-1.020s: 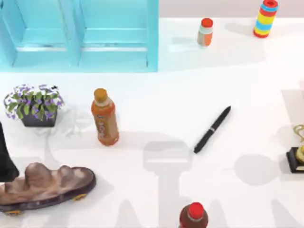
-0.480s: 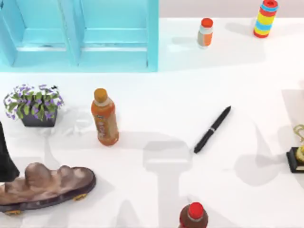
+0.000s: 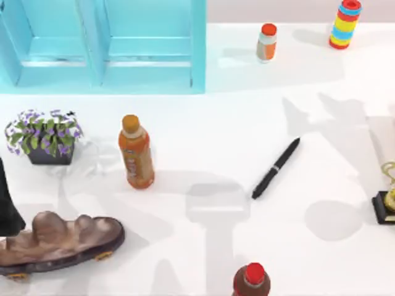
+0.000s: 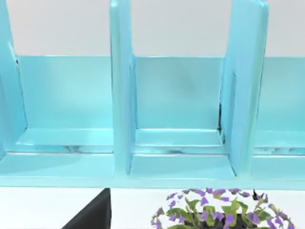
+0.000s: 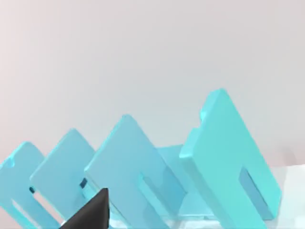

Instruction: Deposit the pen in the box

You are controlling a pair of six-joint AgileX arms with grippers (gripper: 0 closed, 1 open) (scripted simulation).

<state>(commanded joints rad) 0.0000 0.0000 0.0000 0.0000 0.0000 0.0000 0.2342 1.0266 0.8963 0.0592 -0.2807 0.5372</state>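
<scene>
Of the left gripper, just a dark wedge at the edge of the left wrist view – spread or pressed together, cannot tell. Same for the right gripper: a dark tip in the right wrist view, state not readable. Holding nothing, as far as can be judged.

Beyond both tips, the blue box, open compartments split by upright dividers, at the table's far left corner in the top view. Left arm parked at the table's left edge, beside the rock ornament and near the flower pot.

Pen flat on the bare table, right of the middle, touching nothing. Long axis on a diagonal, near end toward the left, far end toward the right. Well apart from the box, and from the left arm, with the orange bottle in between. Probably a job for the right arm – reaching down and closing across the thin barrel, not along it. Pickup not yet begun.
</scene>
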